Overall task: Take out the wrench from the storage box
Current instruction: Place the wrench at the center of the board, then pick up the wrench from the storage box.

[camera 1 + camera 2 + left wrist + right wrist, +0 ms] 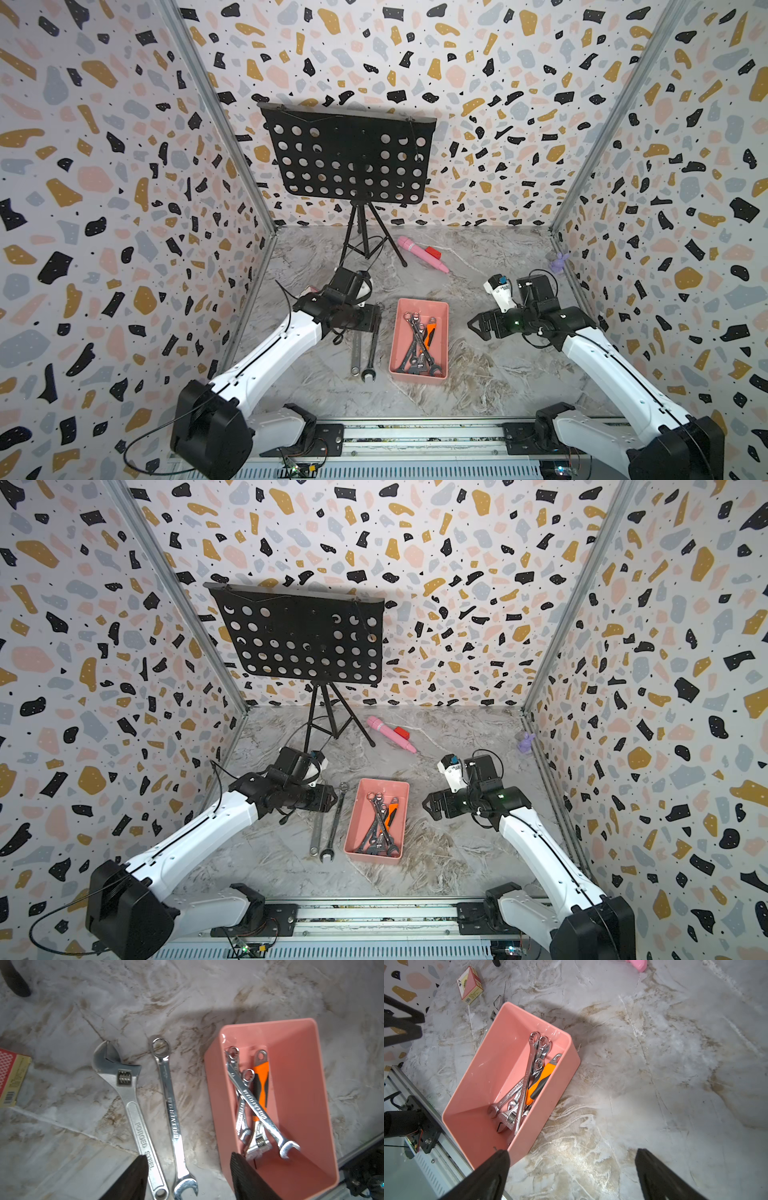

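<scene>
The salmon-pink storage box stands in the middle of the marble table. It holds several steel wrenches lying crossed over an orange-handled adjustable wrench. Two more lie on the table left of the box: a combination wrench and a silver adjustable wrench. My left gripper hangs open over these two, and nothing is between its fingers. My right gripper stands open and empty over bare table, right of the box.
A black music stand on a tripod stands at the back. A pink toy microphone, a red block and a purple figure lie behind. A card box sits left of the wrenches. A metal rail runs along the front edge.
</scene>
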You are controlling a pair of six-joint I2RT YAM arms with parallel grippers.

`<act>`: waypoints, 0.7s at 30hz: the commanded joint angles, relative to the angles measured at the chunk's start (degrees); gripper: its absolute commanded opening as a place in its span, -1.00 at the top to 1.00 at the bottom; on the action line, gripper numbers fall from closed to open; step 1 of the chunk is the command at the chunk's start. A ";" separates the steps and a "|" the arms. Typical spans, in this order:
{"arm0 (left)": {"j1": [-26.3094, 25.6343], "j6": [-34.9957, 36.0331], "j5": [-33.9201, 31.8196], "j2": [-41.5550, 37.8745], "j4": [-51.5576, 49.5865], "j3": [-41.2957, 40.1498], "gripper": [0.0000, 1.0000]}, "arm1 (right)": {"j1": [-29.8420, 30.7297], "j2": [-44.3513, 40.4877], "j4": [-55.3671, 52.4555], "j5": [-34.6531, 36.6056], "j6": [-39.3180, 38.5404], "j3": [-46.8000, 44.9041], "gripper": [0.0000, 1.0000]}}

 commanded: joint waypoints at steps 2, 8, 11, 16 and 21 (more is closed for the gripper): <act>-7.35 -11.81 -6.21 -1.06 -2.67 2.44 -0.37 | 0.15 -1.63 -1.66 -0.48 1.13 2.25 -1.00; -15.98 -29.58 -12.37 4.53 -2.55 5.30 -0.37 | 0.16 -3.10 -2.01 2.02 2.05 2.12 -1.00; -18.74 -36.04 -13.48 10.10 -2.41 8.18 -0.36 | 0.15 -3.20 -3.13 2.59 1.86 2.09 -1.00; -22.33 -44.56 -12.68 19.26 -2.39 13.23 -0.28 | 0.15 -4.41 -4.28 4.09 1.59 1.50 -1.00; -24.49 -50.41 -10.81 26.27 -1.33 15.23 -0.16 | 0.15 -5.04 -5.28 5.16 0.81 1.04 -1.00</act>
